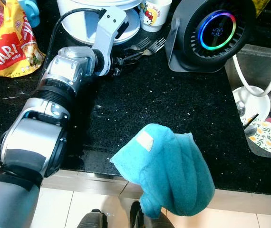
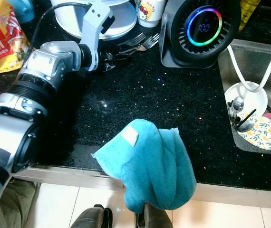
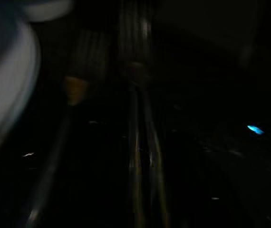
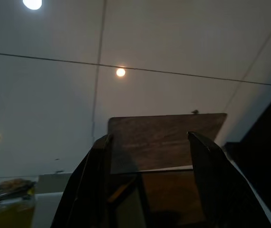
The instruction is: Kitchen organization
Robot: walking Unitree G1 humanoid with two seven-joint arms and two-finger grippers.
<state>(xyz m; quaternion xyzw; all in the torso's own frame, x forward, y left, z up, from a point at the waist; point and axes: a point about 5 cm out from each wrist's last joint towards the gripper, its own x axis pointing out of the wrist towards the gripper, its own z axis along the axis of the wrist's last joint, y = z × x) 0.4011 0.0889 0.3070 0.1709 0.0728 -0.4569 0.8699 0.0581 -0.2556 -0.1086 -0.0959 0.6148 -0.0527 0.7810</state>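
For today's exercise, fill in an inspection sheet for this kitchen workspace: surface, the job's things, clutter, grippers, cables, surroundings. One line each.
Surface: black speckled counter.
Job's things: two forks beside the white plate; teal towel draped over the counter's front edge.
Clutter: snack bag, cartoon mug, fan with lit ring.
Grippers: left gripper at the fork handles, grip unclear; right gripper open, pointing down.
Cables: black cable by the plate.
Surroundings: sink with dishes and utensils, pale floor tiles.
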